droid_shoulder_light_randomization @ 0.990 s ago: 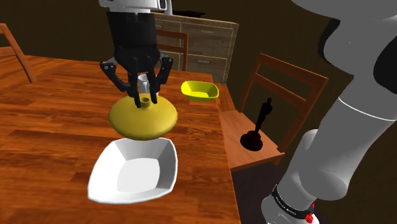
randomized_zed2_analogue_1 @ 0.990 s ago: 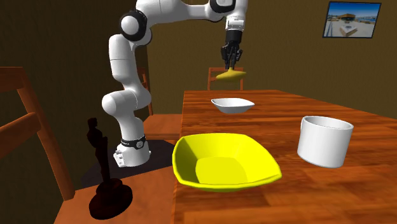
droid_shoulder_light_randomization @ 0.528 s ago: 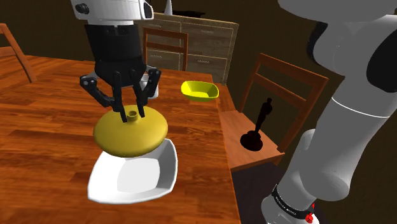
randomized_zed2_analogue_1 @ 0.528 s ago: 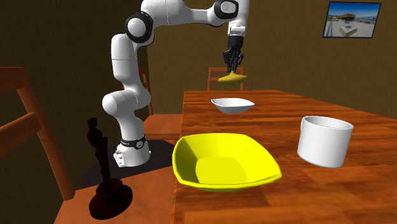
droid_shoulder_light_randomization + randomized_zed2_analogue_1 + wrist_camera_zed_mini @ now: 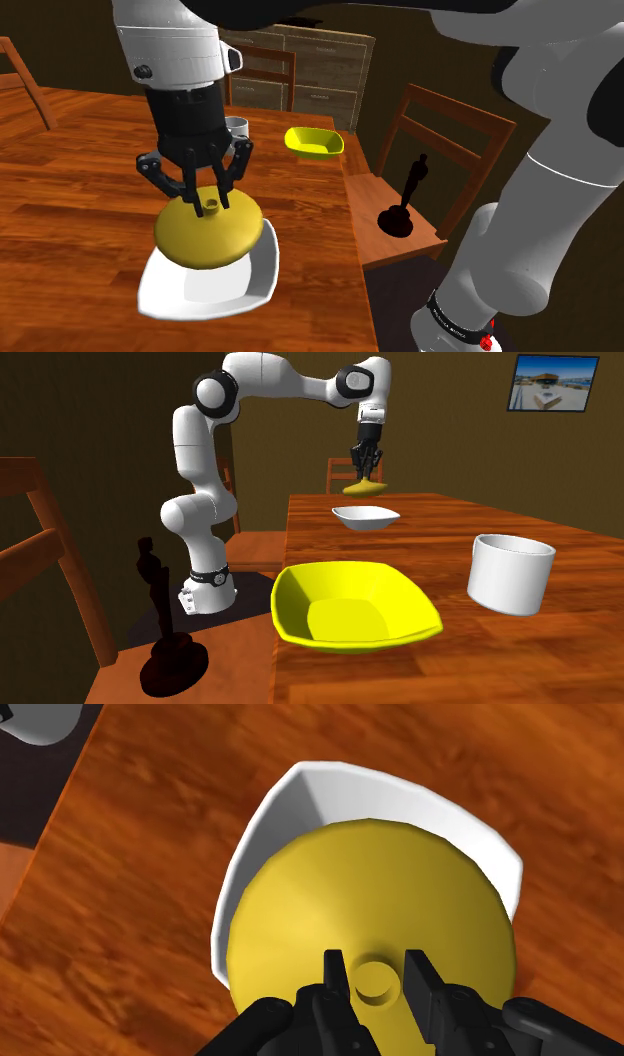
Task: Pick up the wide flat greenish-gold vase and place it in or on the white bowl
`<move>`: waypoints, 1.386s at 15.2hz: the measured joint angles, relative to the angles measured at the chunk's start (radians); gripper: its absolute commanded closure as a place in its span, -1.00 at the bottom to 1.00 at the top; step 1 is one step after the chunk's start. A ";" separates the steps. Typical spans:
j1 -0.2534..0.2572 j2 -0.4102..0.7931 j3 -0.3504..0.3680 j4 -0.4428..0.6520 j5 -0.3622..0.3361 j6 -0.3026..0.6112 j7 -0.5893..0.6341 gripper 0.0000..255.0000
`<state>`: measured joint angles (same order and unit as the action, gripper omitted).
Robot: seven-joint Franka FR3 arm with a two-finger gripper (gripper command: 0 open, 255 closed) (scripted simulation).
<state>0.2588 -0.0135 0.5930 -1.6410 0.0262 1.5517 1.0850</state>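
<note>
The pincer (image 5: pixel 208 202) points straight down, its two black fingers (image 5: pixel 335 972) nearly together and pinching the short neck of the greenish-gold vase (image 5: pixel 210 236), one finger on each side of the small round mouth. The wrist view shows this grip most plainly: the fingers clasp the neck, and the vase's broad disc-like body (image 5: pixel 370 904) covers much of the white bowl (image 5: pixel 300 799) beneath it, with the bowl's rim and inner wall showing past one side. The shoulder view has the vase overlapping the bowl (image 5: pixel 165 287), so whether they touch cannot be told there. The second exterior view, looking along the wooden counter (image 5: pixel 450 522), shows the vase (image 5: pixel 364 487) hanging clear above the bowl (image 5: pixel 365 517) with a gap between them. That view also shows a yellow bowl (image 5: pixel 350 607) and a white cup (image 5: pixel 510 572) nearer the camera, well apart from the white bowl. The vase stands upright, its mouth upward toward the pincer, its wide flat body lying roughly level with the counter.
</note>
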 measured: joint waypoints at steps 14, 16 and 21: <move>-0.001 -0.016 -0.002 -0.145 0.009 0.132 -0.009 1.00; -0.002 -0.016 -0.002 -0.145 0.009 0.132 -0.009 -1.00; -0.002 -0.016 -0.002 -0.145 0.009 0.132 -0.009 -1.00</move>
<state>0.2573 -0.0298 0.5911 -1.7859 0.0351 1.6837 1.0761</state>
